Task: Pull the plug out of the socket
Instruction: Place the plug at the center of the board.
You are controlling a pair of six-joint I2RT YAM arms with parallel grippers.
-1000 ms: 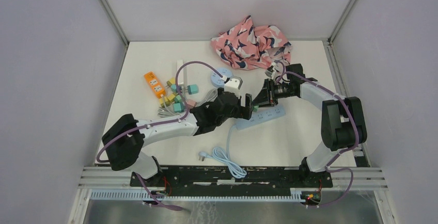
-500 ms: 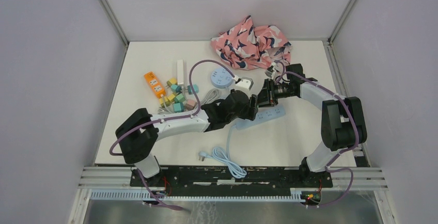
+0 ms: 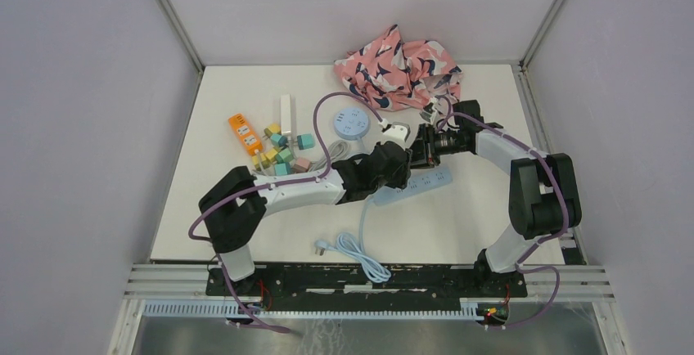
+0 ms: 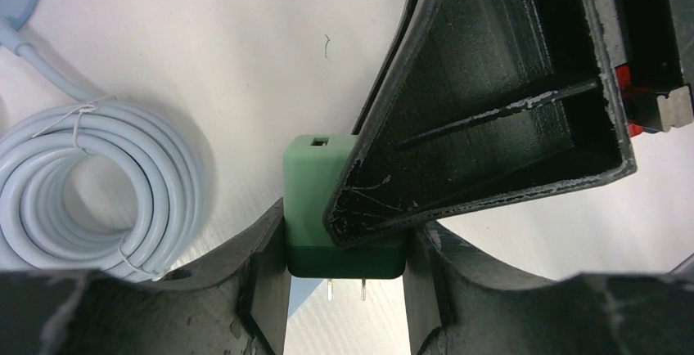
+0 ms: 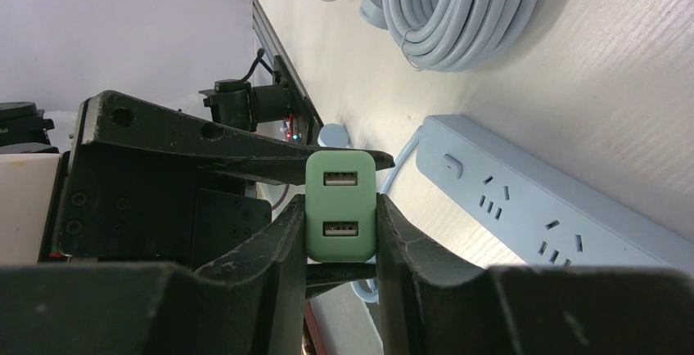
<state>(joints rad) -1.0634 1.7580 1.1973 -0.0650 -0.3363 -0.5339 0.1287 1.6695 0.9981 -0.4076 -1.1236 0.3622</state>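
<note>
The plug [image 4: 315, 183] is a green block with two USB ports [image 5: 340, 208]. Its two metal prongs hang bare above the table, free of the socket. My right gripper [image 5: 340, 236] is shut on its sides. My left gripper [image 4: 345, 244] meets it from the other way, its pads pressed on the plug's lower, darker end. One right finger [image 4: 491, 110] lies across the plug in the left wrist view. From above, the left gripper [image 3: 399, 164] and the right gripper [image 3: 420, 152] touch over the pale blue socket strip [image 3: 417, 185], whose outlets [image 5: 556, 208] stand vacant.
A coiled pale cable [image 4: 98, 183] lies left of the plug. A round blue socket [image 3: 349, 123], an orange strip [image 3: 245, 134], several coloured plugs [image 3: 282, 152] and a white adapter [image 3: 285, 110] sit at the left. Pink cloth [image 3: 401, 65] is at the back; the strip's cord [image 3: 353, 249] runs toward the near edge.
My left arm has swung right to meet the right gripper, and its jaws have closed from wide open onto the green plug. The right gripper has stayed put, still holding the plug.
</note>
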